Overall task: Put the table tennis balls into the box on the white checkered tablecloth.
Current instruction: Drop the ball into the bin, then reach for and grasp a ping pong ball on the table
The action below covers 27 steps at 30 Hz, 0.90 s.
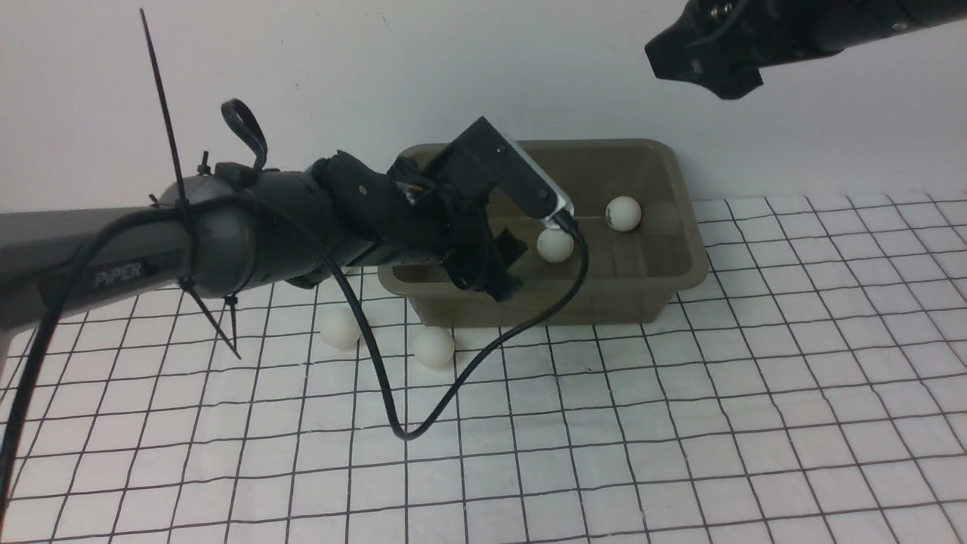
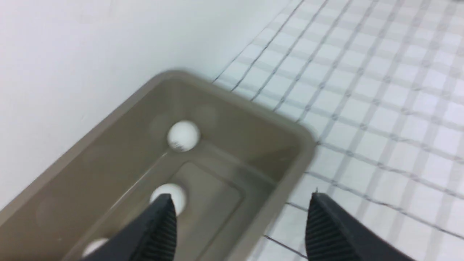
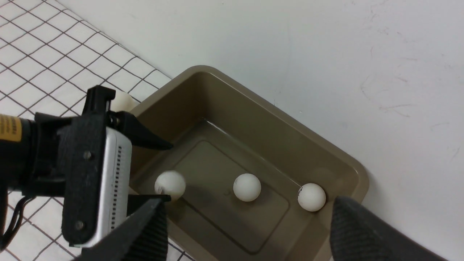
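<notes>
The olive-grey box stands on the white checkered tablecloth against the wall. The right wrist view shows three table tennis balls inside it. Only two of them show in the front view. Two more balls lie on the cloth before the box's left end, and another rests by the box's far corner. My left gripper hangs over the box's left half, open, with nothing between its fingers. My right gripper is open and empty, high above the box.
A white wall rises directly behind the box. The left arm's black cable loops down in the air in front of the box. Long zip-tie ends stick out from the left arm.
</notes>
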Each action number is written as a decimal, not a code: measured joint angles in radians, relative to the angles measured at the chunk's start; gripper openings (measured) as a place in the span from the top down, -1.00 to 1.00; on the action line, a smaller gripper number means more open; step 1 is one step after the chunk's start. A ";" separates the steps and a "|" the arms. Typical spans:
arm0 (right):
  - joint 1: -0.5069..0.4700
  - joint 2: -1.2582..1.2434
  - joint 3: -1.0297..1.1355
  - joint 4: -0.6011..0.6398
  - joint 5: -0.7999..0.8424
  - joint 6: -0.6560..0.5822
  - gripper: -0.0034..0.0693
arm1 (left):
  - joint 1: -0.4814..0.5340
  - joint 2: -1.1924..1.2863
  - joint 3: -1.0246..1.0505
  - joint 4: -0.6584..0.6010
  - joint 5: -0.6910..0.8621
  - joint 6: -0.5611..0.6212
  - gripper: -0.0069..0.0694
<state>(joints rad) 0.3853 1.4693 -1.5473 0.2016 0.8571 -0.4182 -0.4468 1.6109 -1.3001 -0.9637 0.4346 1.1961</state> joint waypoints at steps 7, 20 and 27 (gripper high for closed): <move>0.000 0.000 0.000 0.000 0.000 -0.020 -0.59 | 0.090 -0.125 0.024 0.375 0.218 -0.393 -0.27; 0.000 0.000 0.000 0.000 -0.004 -0.021 -0.59 | 0.118 -0.086 0.054 0.717 0.350 -0.840 -0.27; 0.000 0.000 0.000 0.000 -0.004 -0.021 -0.59 | 0.118 -0.102 0.154 0.676 0.378 -0.807 -0.27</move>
<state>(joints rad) 0.3853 1.4693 -1.5473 0.2016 0.8528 -0.4390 -0.3288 1.5090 -1.1460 -0.2873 0.8126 0.3892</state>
